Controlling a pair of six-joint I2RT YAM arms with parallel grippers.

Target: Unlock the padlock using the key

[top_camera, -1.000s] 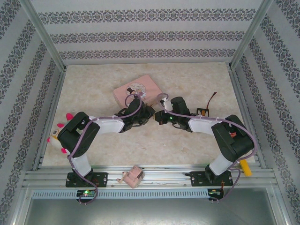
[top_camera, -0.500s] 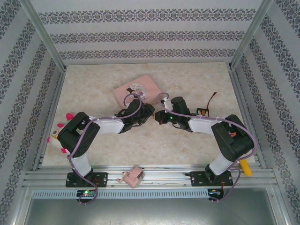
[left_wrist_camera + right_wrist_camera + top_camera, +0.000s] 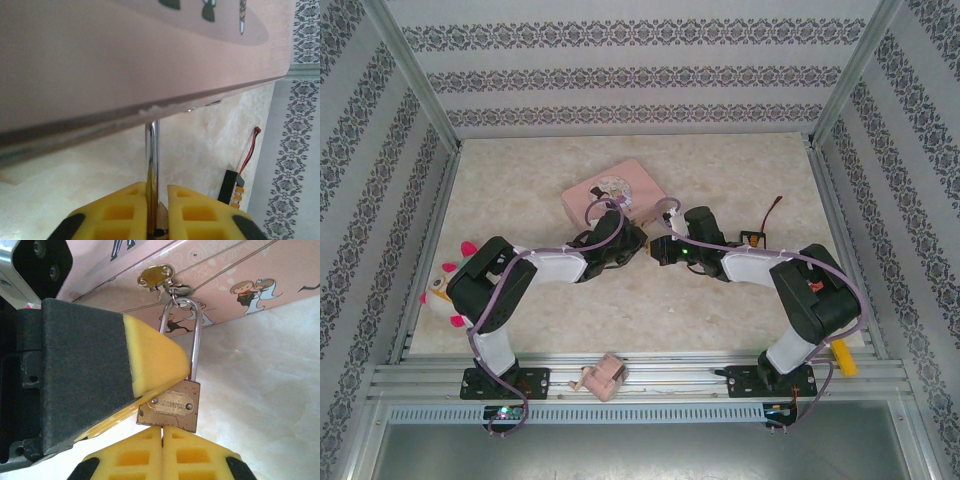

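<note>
on the marbled table (image 3: 740,170), toward the back, a pink picture-lidded tin (image 3: 613,192). hanging from the tin's brass catch (image 3: 156,276) by a silvery shackle (image 3: 196,335): the small brass padlock (image 3: 170,411), body down, just off the tin's side wall. clamped narrowly on one leg of that shackle, the left gripper (image 3: 157,195), a yellow pad on either side of the steel rod, the tin's edge close overhead in the left wrist view. seen from the right wrist, one of those pads (image 3: 155,360) pressed against the shackle from the left and touching the top of the padlock body. directly beneath the padlock's underside, the right gripper (image 3: 162,437), jaws pressed together with no gap, tips at or all but at the brass body; cannot tell whether the key lies between them. from above, both grippers nose to nose just in front of the tin. to their right, a small black connector (image 3: 752,238) with a red wire (image 3: 775,207). at the near rail, a small wooden piece (image 3: 603,377); by the right base, a yellow block (image 3: 843,358).
</note>
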